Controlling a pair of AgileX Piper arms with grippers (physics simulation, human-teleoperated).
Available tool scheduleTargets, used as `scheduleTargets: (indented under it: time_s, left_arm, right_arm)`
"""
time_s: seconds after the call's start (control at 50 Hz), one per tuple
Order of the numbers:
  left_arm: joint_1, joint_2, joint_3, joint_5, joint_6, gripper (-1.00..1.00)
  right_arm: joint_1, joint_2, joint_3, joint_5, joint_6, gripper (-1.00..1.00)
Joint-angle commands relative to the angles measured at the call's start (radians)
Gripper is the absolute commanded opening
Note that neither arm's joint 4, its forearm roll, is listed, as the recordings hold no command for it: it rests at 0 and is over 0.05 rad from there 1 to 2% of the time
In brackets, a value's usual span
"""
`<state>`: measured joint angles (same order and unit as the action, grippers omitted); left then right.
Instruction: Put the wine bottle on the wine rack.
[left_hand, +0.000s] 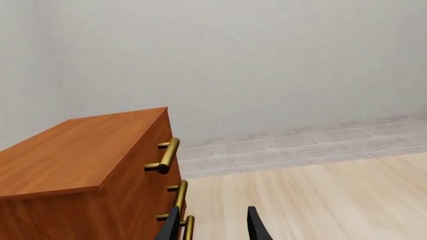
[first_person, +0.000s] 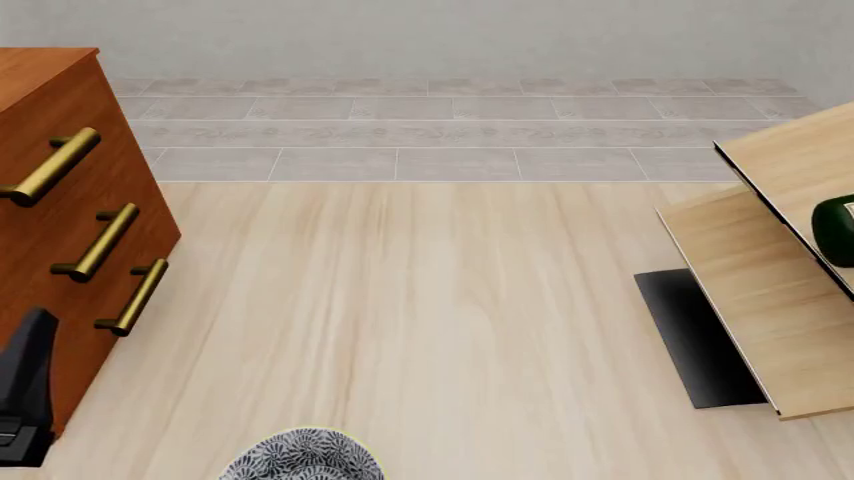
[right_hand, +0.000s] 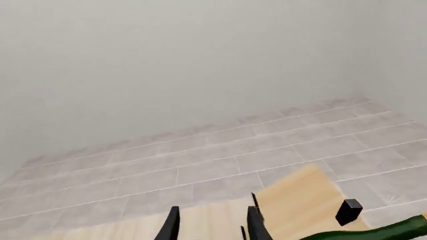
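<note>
Front view: bottle (first_person: 838, 228) lies on rack (first_person: 774, 300), seemingly placed. Both grippers' jaws open, empty. Risk imo: it rolls down the slant.

Light wood table (first_person: 427, 320): brown cabinet (first_person: 60, 230) at left, wine rack (first_person: 774, 290) at right, patterned bowl (first_person: 303, 458) at near edge.

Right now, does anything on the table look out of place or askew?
Nothing looks spilled or damaged. The bottle lies on the rack at the table's right edge, mostly cut off in the front view, so I cannot judge how it sits. The cabinet stands upright at the left, drawers shut. Both grippers look empty.
</note>
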<state>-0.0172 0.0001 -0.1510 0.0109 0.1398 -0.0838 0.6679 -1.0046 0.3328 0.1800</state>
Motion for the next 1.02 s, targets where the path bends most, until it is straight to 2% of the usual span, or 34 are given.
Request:
scheduleTargets:
  time_s: [0.02,0.18,0.2,0.44,0.58,0.7,0.84,1.02]
  left_arm:
    - [-0.002,0.0,-0.01,0.012,0.002,1.0]
    - [-0.008,0.0,-0.016,0.017,0.002,1.0]
    - [-0.009,0.0,-0.016,0.017,0.002,1.0]
    - [-0.01,0.0,-0.02,0.02,0.003,1.0]
    - [-0.014,0.0,-0.024,0.022,0.003,1.0]
    - [-0.024,0.0,-0.032,0.027,0.004,1.0]
    - [-0.028,0.0,-0.046,0.033,0.008,1.0]
    - [-0.044,0.0,-0.065,0.042,0.015,1.0]
  right_arm:
    - [0.115,-0.125,0.089,-0.024,-0.126,1.0]
    - [0.152,-0.22,0.154,-0.038,-0.175,1.0]
    - [0.178,-0.239,0.163,-0.04,-0.192,1.0]
    - [0.271,-0.4,0.247,-0.032,-0.304,1.0]
    - [0.339,-0.534,0.313,0.006,-0.371,1.0]
    - [0.349,-0.601,0.33,0.046,-0.344,1.0]
    - [0.393,-0.667,0.358,0.076,-0.373,1.0]
    - [0.413,-0.668,0.354,0.087,-0.37,1.0]
